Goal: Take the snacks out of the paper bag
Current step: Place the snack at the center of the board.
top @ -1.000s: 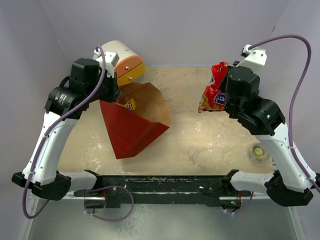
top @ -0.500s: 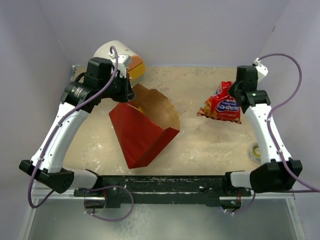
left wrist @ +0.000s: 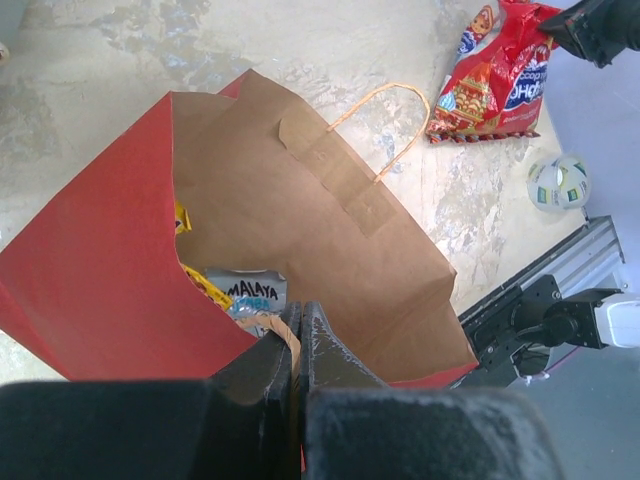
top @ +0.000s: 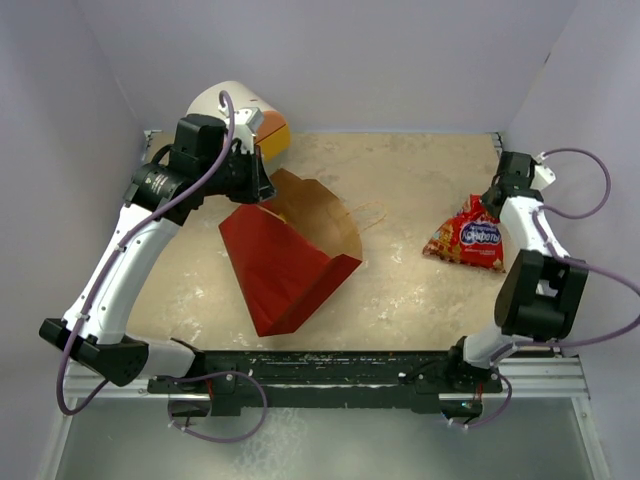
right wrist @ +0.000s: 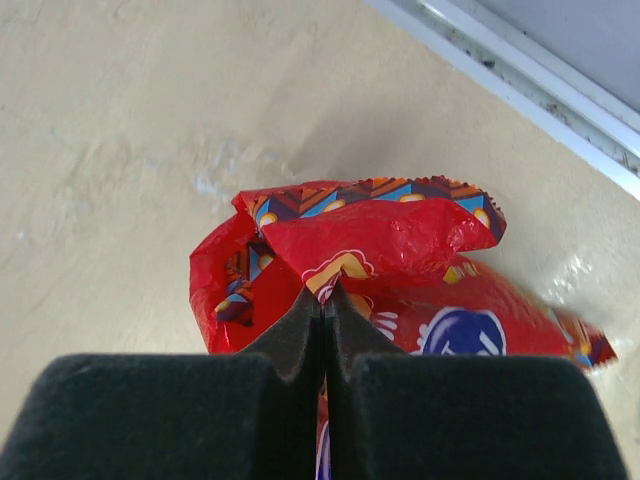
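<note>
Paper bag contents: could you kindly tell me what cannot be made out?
- Left wrist view: paper bag shows only a yellow packet and a labelled packet; its red wall and the left gripper hide the rest.
- Top view: its wall hides nearly all contents.
- Right wrist view: the right gripper covers much of the red snack bag.

White cylindrical drawer unit (top: pixel 222 103), orange and yellow drawers, far-left corner of table (top: pixel 400 180); tape roll (left wrist: pixel 558 183) near-right.

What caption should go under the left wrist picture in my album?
The left jaws pinch the handle of the paper bag; packets wait inside, the red snack bag already outside.
</note>
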`<action>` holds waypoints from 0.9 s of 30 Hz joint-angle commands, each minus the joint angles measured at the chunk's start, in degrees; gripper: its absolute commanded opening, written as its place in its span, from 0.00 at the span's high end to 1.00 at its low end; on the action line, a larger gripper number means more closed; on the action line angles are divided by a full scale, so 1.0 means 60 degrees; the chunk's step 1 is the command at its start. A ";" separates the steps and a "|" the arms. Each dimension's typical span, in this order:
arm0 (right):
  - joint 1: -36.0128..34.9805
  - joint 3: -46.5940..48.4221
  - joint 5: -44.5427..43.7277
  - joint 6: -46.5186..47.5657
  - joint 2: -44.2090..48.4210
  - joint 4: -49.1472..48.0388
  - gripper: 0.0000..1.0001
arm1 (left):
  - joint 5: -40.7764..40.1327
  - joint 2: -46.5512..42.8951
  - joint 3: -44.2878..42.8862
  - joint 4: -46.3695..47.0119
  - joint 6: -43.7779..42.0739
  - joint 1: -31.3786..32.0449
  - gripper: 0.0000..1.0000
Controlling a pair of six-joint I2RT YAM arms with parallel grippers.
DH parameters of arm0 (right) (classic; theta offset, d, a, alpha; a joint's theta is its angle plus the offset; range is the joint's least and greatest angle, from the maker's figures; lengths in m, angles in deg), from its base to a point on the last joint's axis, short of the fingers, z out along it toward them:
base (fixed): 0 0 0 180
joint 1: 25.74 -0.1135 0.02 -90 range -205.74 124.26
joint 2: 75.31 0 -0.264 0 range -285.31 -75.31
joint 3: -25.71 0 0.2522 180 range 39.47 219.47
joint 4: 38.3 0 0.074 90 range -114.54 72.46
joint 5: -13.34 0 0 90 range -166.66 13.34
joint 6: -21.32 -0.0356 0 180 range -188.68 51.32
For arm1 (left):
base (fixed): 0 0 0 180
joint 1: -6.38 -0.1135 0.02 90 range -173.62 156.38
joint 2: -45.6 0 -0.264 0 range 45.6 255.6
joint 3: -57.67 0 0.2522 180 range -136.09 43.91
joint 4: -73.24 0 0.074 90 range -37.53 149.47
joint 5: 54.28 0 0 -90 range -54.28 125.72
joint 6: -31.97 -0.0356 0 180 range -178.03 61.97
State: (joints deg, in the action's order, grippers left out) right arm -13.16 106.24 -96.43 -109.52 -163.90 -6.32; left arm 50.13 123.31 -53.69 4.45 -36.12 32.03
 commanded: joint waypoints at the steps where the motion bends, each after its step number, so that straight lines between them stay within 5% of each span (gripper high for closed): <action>1: 0.0343 0.1121 -0.0325 0.0163 -0.1070 -0.1033 1.00 | -0.0109 -0.0196 -0.0215 0.0432 0.0153 0.0032 1.00; 5: 0.0350 0.2318 -0.0426 0.0873 -0.1824 -0.0343 0.60 | -0.0479 -0.0341 -0.0036 0.0544 -0.0016 0.0032 1.00; 10: 0.0359 0.2247 -0.0336 0.1457 -0.0633 0.0046 0.14 | -0.1026 -0.0392 -0.0137 0.0705 -0.0320 0.0032 1.00; 17: 0.0161 0.1946 0.1083 0.1990 0.1375 0.1569 0.00 | -0.0957 -0.0751 0.0637 0.1436 0.0254 0.0017 1.00; 20: -0.0945 0.1650 0.1587 0.2290 0.2141 0.1744 0.00 | -0.0814 -0.0727 0.0729 0.1539 0.0537 0.0017 1.00; 27: -0.3589 0.1390 0.5943 0.2583 0.2542 0.1417 0.03 | -0.0664 -0.0541 0.0669 0.1438 0.0562 0.0025 1.00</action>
State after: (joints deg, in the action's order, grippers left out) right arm -28.68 114.59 -77.76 -95.94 -148.14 1.18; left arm 45.54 120.27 -49.19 9.28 -33.65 32.03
